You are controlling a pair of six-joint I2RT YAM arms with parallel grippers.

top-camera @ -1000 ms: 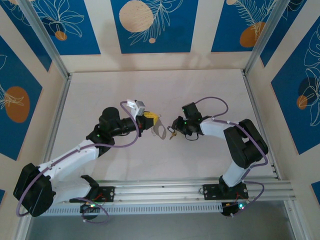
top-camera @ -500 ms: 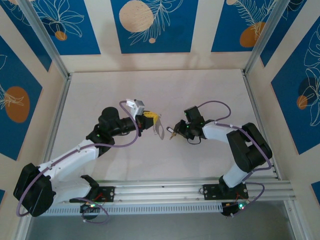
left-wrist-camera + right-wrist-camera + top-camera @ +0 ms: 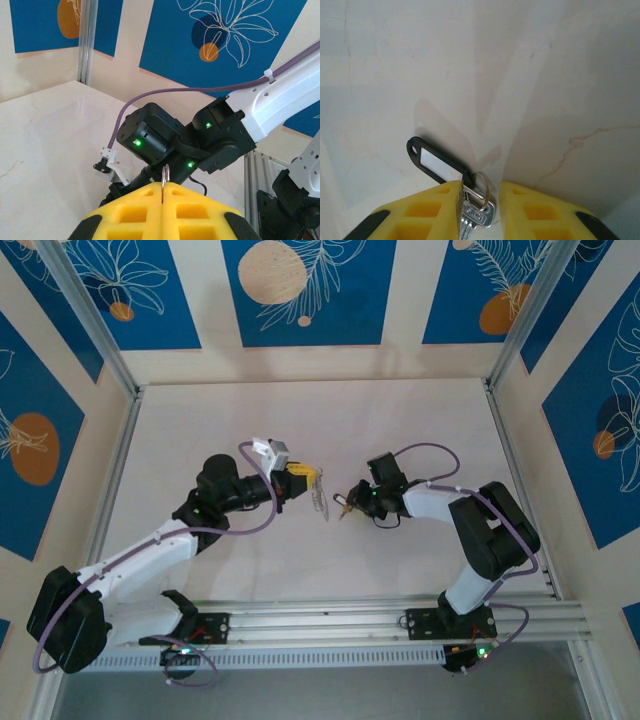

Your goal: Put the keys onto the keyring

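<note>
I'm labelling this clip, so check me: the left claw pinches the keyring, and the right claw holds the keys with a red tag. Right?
Not quite: the tag is black with a white label, not red, as the right wrist view shows. Also, the left claw pinches something thin and shiny, not the keyring, and the right claw holds the keys.
</note>
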